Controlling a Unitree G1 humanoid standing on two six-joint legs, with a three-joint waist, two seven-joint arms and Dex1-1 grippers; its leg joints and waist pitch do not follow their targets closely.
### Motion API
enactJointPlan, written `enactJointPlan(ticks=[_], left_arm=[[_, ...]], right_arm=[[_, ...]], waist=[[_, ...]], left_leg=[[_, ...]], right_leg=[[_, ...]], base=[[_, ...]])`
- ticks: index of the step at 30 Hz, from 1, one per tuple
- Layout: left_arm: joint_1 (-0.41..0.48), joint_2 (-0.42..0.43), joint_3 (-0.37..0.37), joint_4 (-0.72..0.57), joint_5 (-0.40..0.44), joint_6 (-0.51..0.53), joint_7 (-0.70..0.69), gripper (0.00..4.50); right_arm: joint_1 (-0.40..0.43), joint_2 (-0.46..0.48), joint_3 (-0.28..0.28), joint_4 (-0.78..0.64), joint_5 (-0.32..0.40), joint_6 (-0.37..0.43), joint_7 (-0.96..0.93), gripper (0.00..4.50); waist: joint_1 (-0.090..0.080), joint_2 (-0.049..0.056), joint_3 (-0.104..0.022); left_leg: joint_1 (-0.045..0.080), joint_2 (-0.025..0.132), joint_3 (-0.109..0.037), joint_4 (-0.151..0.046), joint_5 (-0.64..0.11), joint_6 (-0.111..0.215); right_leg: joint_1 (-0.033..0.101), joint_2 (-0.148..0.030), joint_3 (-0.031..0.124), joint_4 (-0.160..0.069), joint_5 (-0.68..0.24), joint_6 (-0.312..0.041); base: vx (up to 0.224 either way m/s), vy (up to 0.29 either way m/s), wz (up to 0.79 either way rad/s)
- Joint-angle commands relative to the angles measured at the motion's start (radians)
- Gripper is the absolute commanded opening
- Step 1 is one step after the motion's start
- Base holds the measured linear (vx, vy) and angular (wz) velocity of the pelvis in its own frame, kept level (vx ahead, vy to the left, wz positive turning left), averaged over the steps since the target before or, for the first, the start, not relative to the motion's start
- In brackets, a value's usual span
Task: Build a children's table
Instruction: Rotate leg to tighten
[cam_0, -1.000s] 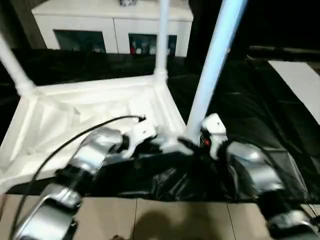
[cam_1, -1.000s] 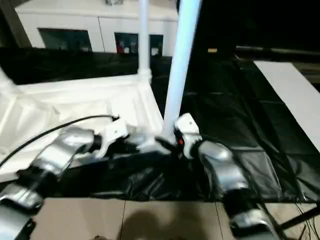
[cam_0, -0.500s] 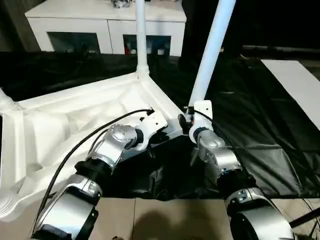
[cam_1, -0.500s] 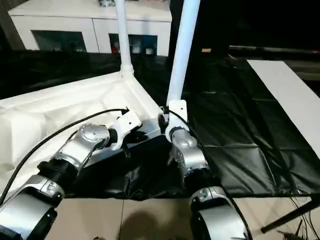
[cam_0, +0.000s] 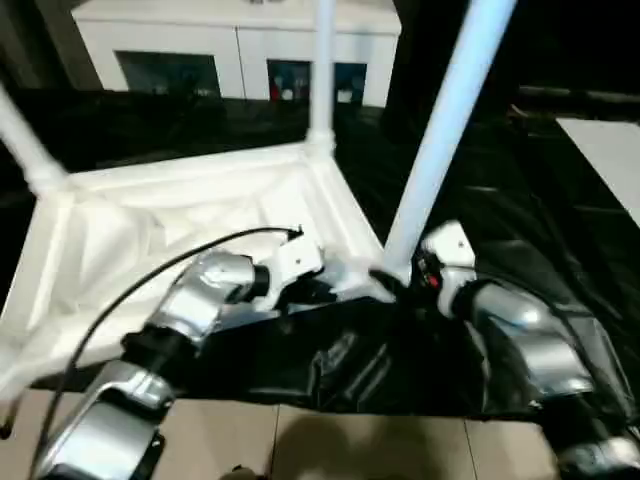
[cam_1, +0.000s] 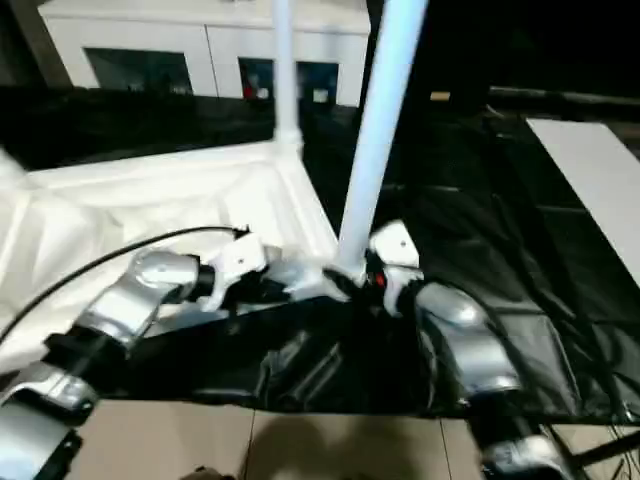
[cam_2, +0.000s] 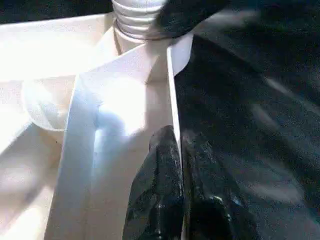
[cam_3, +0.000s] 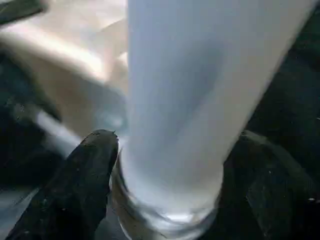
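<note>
Both grippers work at the near right corner of the white plastic rectangular tabletop (cam_0: 190, 215), which lies upside down, ribbed underside up, on the large black-draped work table (cam_0: 560, 220). In the head views, the left gripper (cam_0: 318, 290) sits just below the centre of the picture, its silver forearm (cam_0: 200, 300) reaching in from 8 o'clock with a black cable (cam_0: 150, 275) looping over it. The right gripper (cam_0: 400, 283) sits just beside it toward 3 o'clock, at the foot of a long white tapered tube leg (cam_0: 440, 130) that rises from the corner socket toward 1 o'clock. A second white tube leg (cam_0: 322, 70) stands at the far corner near 12 o'clock, and a third (cam_0: 25, 135) at 10 o'clock. A white glass-door cabinet (cam_0: 240, 50) stands behind the table.

In the left wrist view, the left gripper's two black fingers (cam_2: 160, 195) are pinched narrowly on the thin upright rim of the tabletop (cam_2: 172, 115), one on each side of it; the ridged base of the leg (cam_2: 137, 20) sits in the corner socket beyond.

In the right wrist view, the right gripper's fingers (cam_3: 75, 190) stand wide, one on either side of the leg's ridged base (cam_3: 165, 210); whether they press on it cannot be told.
</note>
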Motion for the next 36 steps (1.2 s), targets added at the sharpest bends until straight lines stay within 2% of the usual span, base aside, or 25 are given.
enactJointPlan(ticks=[1, 3, 5, 6, 8, 9, 10, 13, 14, 16, 18, 22, 24, 29, 32, 33, 34, 35, 36], left_arm=[[0.023, 0.021, -0.053, -0.049, 0.001, 0.013, -0.101, 0.00], [0.033, 0.034, -0.057, -0.079, -0.007, 0.037, -0.126, 0.00], [0.035, 0.039, -0.056, -0.082, -0.004, 0.037, -0.123, 0.00], [0.036, 0.041, -0.057, -0.084, -0.004, 0.040, -0.124, 0.00], [0.037, 0.042, -0.057, -0.086, -0.003, 0.040, -0.124, 0.00], [0.039, 0.044, -0.052, -0.086, -0.002, 0.037, -0.119, 0.00], [0.039, 0.044, -0.051, -0.086, -0.001, 0.036, -0.118, 0.00], [0.040, 0.048, -0.050, -0.088, -0.001, 0.035, -0.117, 0.00], [0.042, 0.050, -0.049, -0.097, -0.002, 0.042, -0.119, 0.00], [0.047, 0.054, -0.049, -0.111, -0.002, 0.053, -0.121, 0.00], [0.049, 0.055, -0.048, -0.116, -0.002, 0.056, -0.120, 0.00], [0.050, 0.060, -0.046, -0.116, -0.002, 0.056, -0.120, 0.00], [0.051, 0.062, -0.047, -0.115, -0.001, 0.056, -0.119, 0.00], [0.055, 0.064, -0.049, -0.124, -0.001, 0.064, -0.120, 0.00], [0.055, 0.064, -0.051, -0.121, 0.007, 0.062, -0.111, 0.00], [0.046, 0.045, -0.040, -0.099, 0.012, 0.064, -0.068, 0.00], [0.045, 0.042, -0.038, -0.095, 0.013, 0.064, -0.062, 0.00], [0.041, 0.035, -0.034, -0.088, 0.013, 0.063, -0.048, 0.00], [0.019, -0.002, -0.021, -0.041, 0.023, 0.068, 0.017, 0.00]], right_arm=[[0.016, -0.053, 0.000, -0.040, 0.026, -0.007, 0.106, 3.83], [0.016, -0.092, 0.009, -0.058, 0.040, 0.011, 0.178, 3.83], [0.011, -0.106, 0.017, -0.060, 0.043, 0.014, 0.201, 3.83], [0.009, -0.112, 0.022, -0.060, 0.044, 0.014, 0.212, 3.83], [0.005, -0.115, 0.026, -0.057, 0.043, 0.011, 0.218, 3.83], [-0.011, -0.106, 0.025, -0.032, 0.032, -0.002, 0.216, 3.83], [-0.014, -0.103, 0.024, -0.026, 0.032, -0.002, 0.216, 3.83], [-0.025, -0.096, 0.025, -0.010, 0.033, 0.001, 0.232, 3.83], [-0.025, -0.100, 0.031, -0.006, 0.024, -0.001, 0.238, 3.67], [-0.027, -0.096, 0.030, 0.008, 0.020, -0.002, 0.243, 3.67], [-0.029, -0.092, 0.028, 0.013, 0.022, -0.001, 0.245, 3.39], [-0.036, -0.084, 0.024, 0.030, 0.019, -0.008, 0.242, 3.22], [-0.036, -0.081, 0.023, 0.036, 0.020, -0.009, 0.247, 2.88], [-0.031, -0.078, 0.022, 0.039, 0.023, -0.010, 0.253, 2.69], [-0.031, -0.068, 0.017, 0.058, -0.001, -0.023, 0.212, 2.67], [-0.060, -0.027, -0.009, 0.123, -0.052, -0.038, 0.055, 2.66], [-0.065, -0.021, -0.013, 0.132, -0.058, -0.037, 0.030, 2.66], [-0.075, -0.007, -0.022, 0.153, -0.073, -0.034, -0.026, 2.66], [-0.104, 0.063, -0.059, 0.196, -0.099, 0.025, -0.230, 2.65]], waist=[[0.001, 0.003, -0.069], [-0.001, 0.003, -0.064], [-0.003, 0.004, -0.059], [-0.002, 0.002, -0.058], [-0.004, 0.001, -0.057], [-0.003, -0.005, -0.058], [-0.005, -0.005, -0.058], [-0.006, -0.005, -0.060], [-0.006, -0.008, -0.061], [-0.006, -0.006, -0.062], [-0.006, -0.006, -0.063], [-0.006, -0.005, -0.062], [-0.007, -0.006, -0.061], [-0.008, -0.006, -0.062], [-0.009, -0.004, -0.063], [-0.012, -0.007, -0.061], [-0.018, -0.006, -0.059], [-0.022, -0.005, -0.059], [-0.035, -0.006, -0.056]], left_leg=[[0.021, 0.047, -0.018, -0.069, -0.206, 0.095], [0.021, 0.048, -0.019, -0.075, -0.249, 0.077], [0.026, 0.047, -0.019, -0.077, -0.298, 0.054], [0.032, 0.047, -0.018, -0.077, -0.327, 0.035], [0.031, 0.046, -0.020, -0.078, -0.330, 0.030], [0.028, 0.045, -0.021, -0.078, -0.323, 0.030], [0.025, 0.045, -0.022, -0.078, -0.316, 0.030], [0.023, 0.045, -0.023, -0.078, -0.297, 0.032], [0.021, 0.045, -0.023, -0.078, -0.290, 0.034], [0.020, 0.046, -0.023, -0.077, -0.268, 0.042], [0.018, 0.045, -0.021, -0.075, -0.248, 0.050], [0.020, 0.044, -0.021, -0.075, -0.260, 0.050], [0.020, 0.044, -0.021, -0.076, -0.274, 0.043], [0.019, 0.045, -0.022, -0.076, -0.262, 0.044], [0.019, 0.044, -0.021, -0.075, -0.263, 0.044], [0.018, 0.044, -0.021, -0.076, -0.271, 0.039], [0.018, 0.040, -0.021, -0.077, -0.280, 0.028], [0.017, 0.039, -0.024, -0.079, -0.290, 0.021], [0.018, 0.036, -0.025, -0.079, -0.315, 0.002]], right_leg=[[0.057, -0.055, 0.046, -0.058, -0.060, -0.279], [0.055, -0.054, 0.045, -0.065, -0.140, -0.268], [0.047, -0.054, 0.045, -0.075, -0.226, -0.251], [0.042, -0.055, 0.047, -0.082, -0.284, -0.234], [0.042, -0.055, 0.048, -0.085, -0.306, -0.224], [0.043, -0.057, 0.047, -0.084, -0.324, -0.214], [0.043, -0.057, 0.047, -0.085, -0.337, -0.204], [0.043, -0.056, 0.046, -0.084, -0.325, -0.198], [0.044, -0.056, 0.046, -0.083, -0.315, -0.199], [0.045, -0.056, 0.045, -0.077, -0.276, -0.212], [0.046, -0.054, 0.045, -0.074, -0.240, -0.223], [0.045, -0.055, 0.045, -0.077, -0.266, -0.220], [0.045, -0.056, 0.045, -0.080, -0.297, -0.211], [0.046, -0.055, 0.045, -0.077, -0.279, -0.210], [0.045, -0.055, 0.045, -0.077, -0.270, -0.217], [0.043, -0.055, 0.045, -0.078, -0.285, -0.214], [0.040, -0.053, 0.044, -0.081, -0.311, -0.210], [0.043, -0.055, 0.042, -0.081, -0.336, -0.203], [0.038, -0.053, 0.041, -0.088, -0.393, -0.185]], base=[[0.000, 0.000, 0.00], [0.000, 0.000, 0.00], [0.000, 0.000, 0.00], [0.000, 0.000, 0.00], [0.000, 0.000, 0.00], [0.000, 0.000, 0.00], [0.000, 0.000, 0.00], [0.000, 0.000, 0.00], [0.000, 0.000, 0.00], [0.000, 0.000, 0.00], [0.000, 0.000, 0.00], [0.000, 0.000, 0.00], [0.000, 0.000, 0.00], [0.000, 0.000, 0.00], [0.000, 0.000, 0.00], [0.000, 0.000, 0.00], [0.000, 0.000, 0.00], [0.000, 0.000, 0.00], [0.000, 0.000, 0.00]])
